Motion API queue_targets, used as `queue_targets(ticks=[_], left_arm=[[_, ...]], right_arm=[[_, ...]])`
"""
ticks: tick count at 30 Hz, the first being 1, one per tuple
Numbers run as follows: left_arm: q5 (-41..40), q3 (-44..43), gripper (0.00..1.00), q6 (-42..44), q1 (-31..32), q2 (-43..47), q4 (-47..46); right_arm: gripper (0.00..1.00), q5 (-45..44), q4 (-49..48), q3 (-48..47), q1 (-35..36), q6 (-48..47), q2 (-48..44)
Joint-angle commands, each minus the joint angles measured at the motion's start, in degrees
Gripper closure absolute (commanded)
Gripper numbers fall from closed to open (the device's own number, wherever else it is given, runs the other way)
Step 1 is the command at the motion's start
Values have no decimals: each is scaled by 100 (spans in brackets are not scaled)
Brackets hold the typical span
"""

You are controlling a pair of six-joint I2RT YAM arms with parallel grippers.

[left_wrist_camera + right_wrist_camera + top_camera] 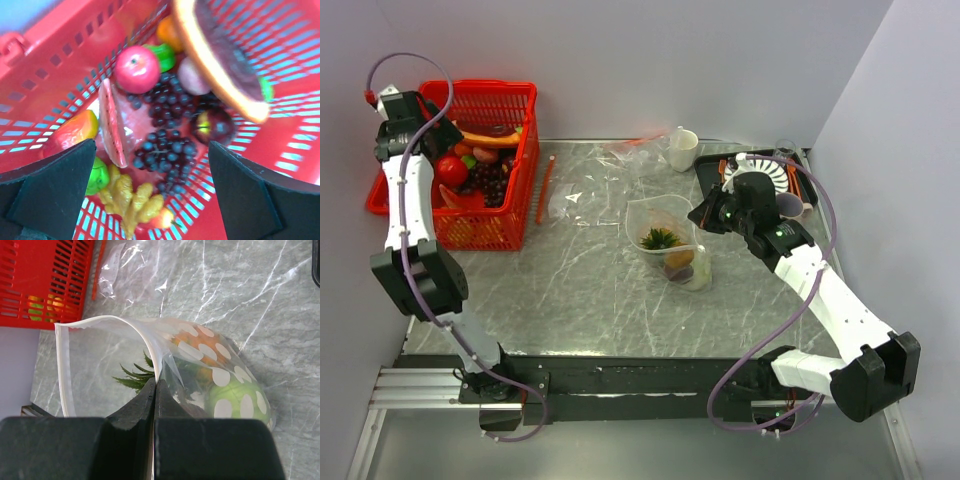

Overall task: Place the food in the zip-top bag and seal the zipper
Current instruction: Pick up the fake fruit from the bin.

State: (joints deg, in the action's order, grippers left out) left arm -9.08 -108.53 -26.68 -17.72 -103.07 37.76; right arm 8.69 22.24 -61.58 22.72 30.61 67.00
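Grey marble table (590, 300): zip-top bag (655, 215) sits mid-table with food (232, 395) inside, right gripper (155, 386) clamped on its rim, while left gripper (151, 150) is spread wide over the red basket (40, 50).

My left arm (400, 200) folds at the elbow near its base, then runs straight out to the far left, wrist tipped down; the left hand (151, 150) hangs with its fingers spread wide and nothing between them. My right arm (830, 290) bends out to the right and reaches forward and inward, and the right hand (154, 390) is pinched tight on the bag (215, 365) rim.
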Motion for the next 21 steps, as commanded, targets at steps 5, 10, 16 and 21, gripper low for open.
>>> queue_targets(ticks=[5, 10, 16, 21], left_arm=[[-269, 297, 6, -48, -4, -915, -49], [-551, 246, 10, -101, -48, -1513, -94], [-849, 305, 29, -101, -92, -2068, -145], [-973, 421, 67, -66, -127, -2191, -270]], right_arm=[[100, 63, -220, -12, 22, -2, -117], [100, 36, -211, -12, 13, -11, -161], [100, 98, -229, 23, 13, -11, -196], [100, 142, -220, 23, 13, -11, -231]])
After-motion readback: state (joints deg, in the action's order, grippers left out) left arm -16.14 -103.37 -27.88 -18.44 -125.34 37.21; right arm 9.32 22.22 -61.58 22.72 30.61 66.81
